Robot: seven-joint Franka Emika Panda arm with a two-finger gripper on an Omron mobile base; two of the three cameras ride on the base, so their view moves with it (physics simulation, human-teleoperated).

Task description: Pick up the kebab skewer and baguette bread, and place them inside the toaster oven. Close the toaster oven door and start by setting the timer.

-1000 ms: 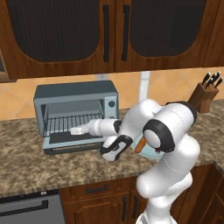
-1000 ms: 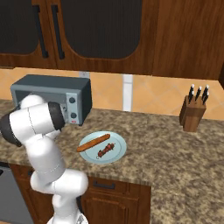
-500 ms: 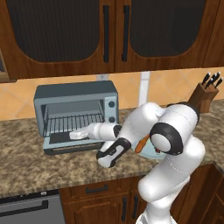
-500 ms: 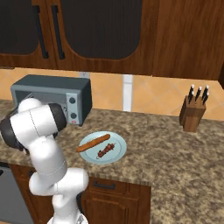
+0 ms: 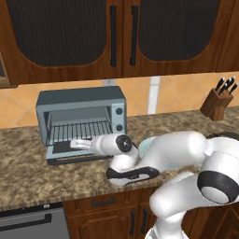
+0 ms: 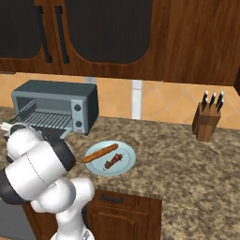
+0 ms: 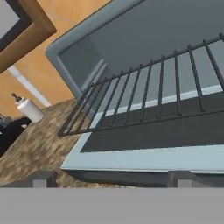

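So your pincer (image 5: 75,144) is sitting right over the toaster oven door (image 5: 70,151), which is dropped flat in front of the toaster oven (image 5: 81,119). Fingers are spread wide with nothing between them, so it's released and empty. In the hand view you can see both dark fingertips (image 7: 41,179) poking up near the bottom, well apart, with the door's grey frame and dark glass just ahead of them and the wire rack (image 7: 148,94) beyond that, inside the oven cavity.

The food isn't anywhere near the pincer. Check the right base view: the baguette bread (image 6: 100,153) and the kebab skewer (image 6: 114,161) are both lying on the pale blue plate (image 6: 124,168), which sits on the granite counter (image 6: 187,164) off to the arm's right, past the oven's knob side and closer to the counter's front edge. The loaf lies on the oven side of the plate, the skewer just beside it, and I can't tell if they touch.

The oven's two round knobs (image 5: 118,119) are on its right panel, up and to the right of the pincer. The knife block (image 6: 206,121) stands way further right against the backsplash. There's also a small white bottle (image 7: 27,108) on the counter in the hand view, off to the far side of the oven.
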